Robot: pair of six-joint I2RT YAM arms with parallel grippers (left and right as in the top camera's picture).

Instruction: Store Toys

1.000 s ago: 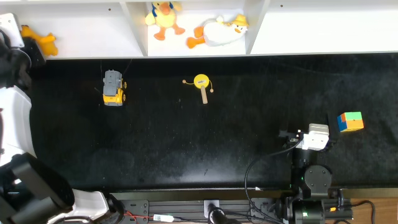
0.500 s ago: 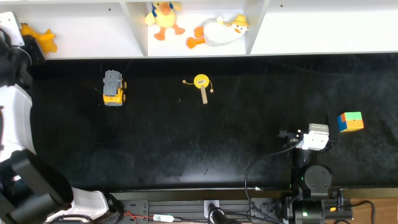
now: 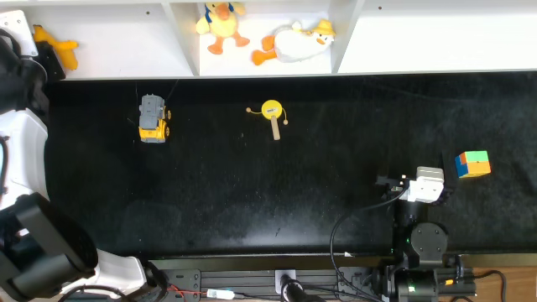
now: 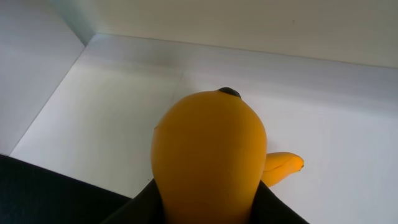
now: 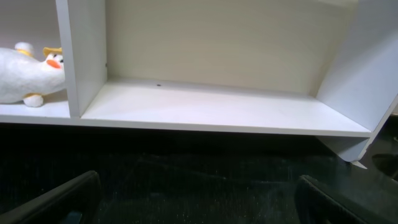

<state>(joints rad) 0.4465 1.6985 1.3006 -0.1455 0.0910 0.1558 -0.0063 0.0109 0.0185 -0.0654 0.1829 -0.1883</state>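
The black table [image 3: 277, 193] takes up most of your top view. The white shelf [image 3: 419, 42] runs along its far edge, split into open compartments.

Your left arm [image 3: 21, 151] stands at the table's left side and extends to the shelf's left compartment. Your right arm [image 3: 419, 239] sits folded near its base on the right.

The left end effector [image 4: 208, 214] is pinching an orange plush toy [image 4: 208, 149], its dark fingers pressed against the toy's sides. The toy is inside the left compartment, close to the floor there, though you can't quite tell whether it rests on the floor or hangs just above it.

The right end effector [image 5: 198, 186] is spread wide with nothing between its fingers. It sits well above the table, facing the shelf's right compartment.

The middle compartment holds two toys side by side: a white plush duck [image 3: 294, 42] lying on its side (orange beak and feet) and a yellow plush duck [image 3: 222, 21] to its left.

Three toys lie on the table, well apart from each other:
- A yellow and grey toy truck [image 3: 153, 117] is on the left, near the shelf.
- A multicoloured puzzle cube [image 3: 472, 164] is far right, near your right arm.
- A small yellow rattle drum [image 3: 273, 113] with a wooden handle is at the middle, below the ducks' compartment.
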